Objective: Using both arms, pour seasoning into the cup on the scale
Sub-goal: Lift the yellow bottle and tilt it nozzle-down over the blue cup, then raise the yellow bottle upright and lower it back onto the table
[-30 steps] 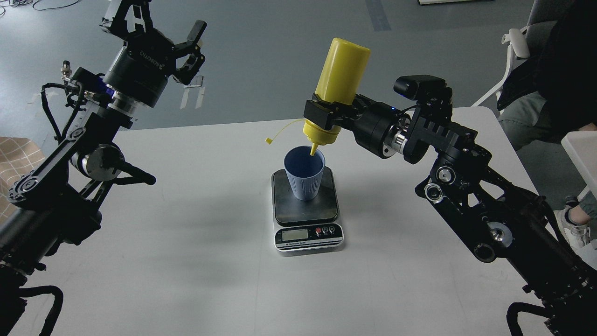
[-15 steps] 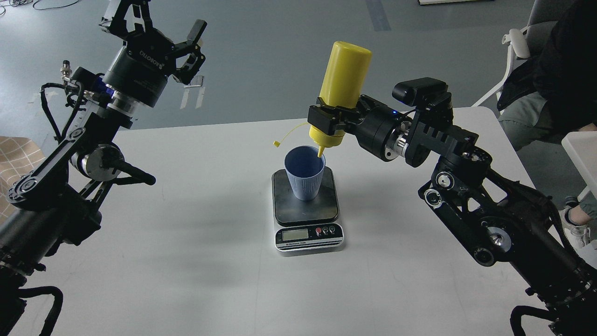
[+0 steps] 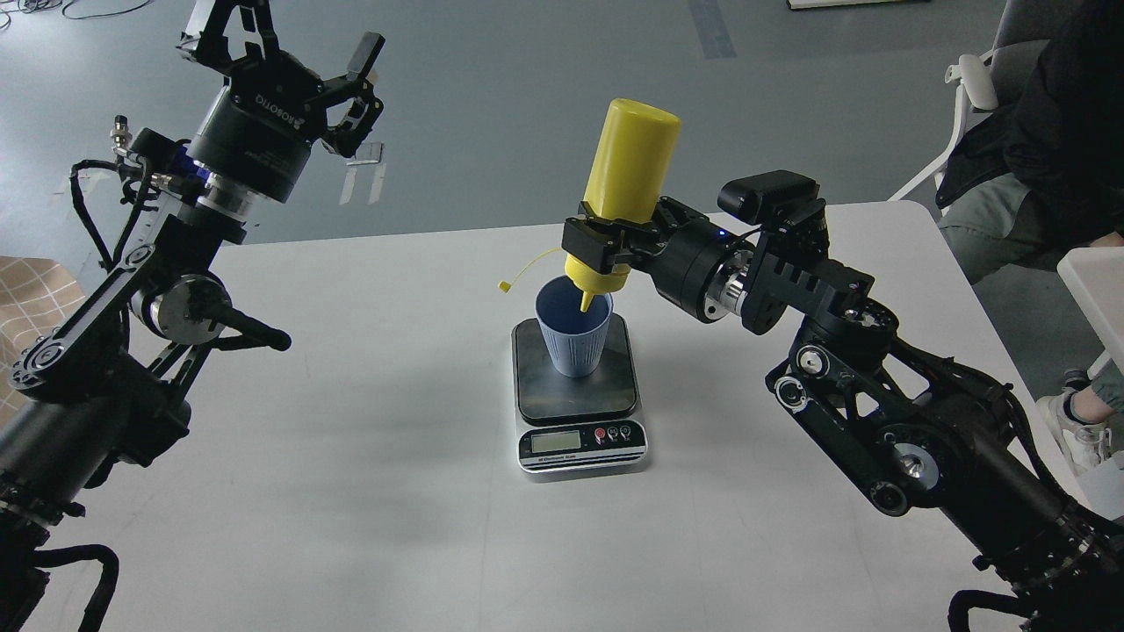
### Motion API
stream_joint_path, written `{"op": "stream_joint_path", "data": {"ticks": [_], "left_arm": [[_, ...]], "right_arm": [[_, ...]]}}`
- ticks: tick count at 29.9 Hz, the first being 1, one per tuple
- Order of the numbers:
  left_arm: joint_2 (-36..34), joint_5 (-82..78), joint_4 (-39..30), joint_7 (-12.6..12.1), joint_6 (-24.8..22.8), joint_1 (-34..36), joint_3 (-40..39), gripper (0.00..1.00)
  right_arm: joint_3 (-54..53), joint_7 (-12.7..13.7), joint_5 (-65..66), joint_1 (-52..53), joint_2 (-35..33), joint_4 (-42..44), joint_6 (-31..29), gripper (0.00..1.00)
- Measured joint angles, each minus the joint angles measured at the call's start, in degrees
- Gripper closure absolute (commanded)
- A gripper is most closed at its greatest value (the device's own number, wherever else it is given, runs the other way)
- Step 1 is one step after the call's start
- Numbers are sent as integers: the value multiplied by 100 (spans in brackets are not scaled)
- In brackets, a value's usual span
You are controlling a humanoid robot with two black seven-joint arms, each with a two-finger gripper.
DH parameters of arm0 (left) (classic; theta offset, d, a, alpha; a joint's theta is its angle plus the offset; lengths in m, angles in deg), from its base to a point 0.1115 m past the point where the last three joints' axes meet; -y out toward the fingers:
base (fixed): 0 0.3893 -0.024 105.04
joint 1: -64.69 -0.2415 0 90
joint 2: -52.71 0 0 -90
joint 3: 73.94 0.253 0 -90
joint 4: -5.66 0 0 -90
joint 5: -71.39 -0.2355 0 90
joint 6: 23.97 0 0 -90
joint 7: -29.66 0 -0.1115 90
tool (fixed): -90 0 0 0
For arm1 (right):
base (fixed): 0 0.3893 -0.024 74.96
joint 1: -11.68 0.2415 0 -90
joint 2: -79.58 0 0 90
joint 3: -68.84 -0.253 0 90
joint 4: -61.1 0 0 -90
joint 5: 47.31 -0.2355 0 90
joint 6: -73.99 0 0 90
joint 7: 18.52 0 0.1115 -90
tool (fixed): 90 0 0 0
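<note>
Our white table [image 3: 351, 491] carries everything that matters here, and a seated person [image 3: 1045, 132] waits off its far right corner. Our right arm [image 3: 878, 386] reaches in across the table towards the middle, while our left arm [image 3: 132, 298] is raised well clear on the left side.

The kitchen scale [image 3: 580, 412] sits at the table's centre, its LCD and buttons facing us, and the light-blue ribbed cup [image 3: 572, 333] stands upright on its dark weighing plate.

Our right gripper [image 3: 604, 248] is clamped on the yellow squeeze bottle [image 3: 625, 180] near its neck, holding it upside down and slightly tilted, directly over the cup. The nozzle [image 3: 586, 301] points into the cup's mouth, just inside the rim. The tethered cap [image 3: 507, 286] hangs free to the left, outside the cup.

Our left gripper [image 3: 290, 53] hangs high above the far left edge with its fingers spread apart, holding nothing.

We judge that we are in the pouring step itself: bottle inverted, tip placed. We cannot tell whether anything is flowing, and the scale's reading is too small to make out. The next move likely calls for keeping the nozzle centred over the cup without touching its rim, since a nudge could tip the light cup.
</note>
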Motion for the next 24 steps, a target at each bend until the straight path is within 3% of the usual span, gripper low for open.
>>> {"op": "stream_joint_path", "data": {"ticks": [7,10,11,15,16,18,24], "left_arm": [[-10,0,0,0,-7,-7,0,2],[-22,0,0,0,-8,-7,0,2],[-25,0,0,0,-8,-7,0,2],[-12,0,0,0,5,-7,13,2],[-8,0,0,0,13,-7,19,2],[-3,-6,-2,0,16,-7,25,2],[-2,-13,-1,0,19,-7,59,2]], "right_arm": [[-128,12,0,49,25,73,47,100],[-725,112,-448,76,138,67,-9,100],[-988,236,-921,78,155,46,-81,100],[-2094,1361,-3335,31,178,-60,-270,100],[-2302,1541,-3962,-1,178,-126,-255,100],[-2567,1663,-5135,-149,180,-275,-269,100],[-2999,1659,-8729,-926,181,-730,-801,99]]}}
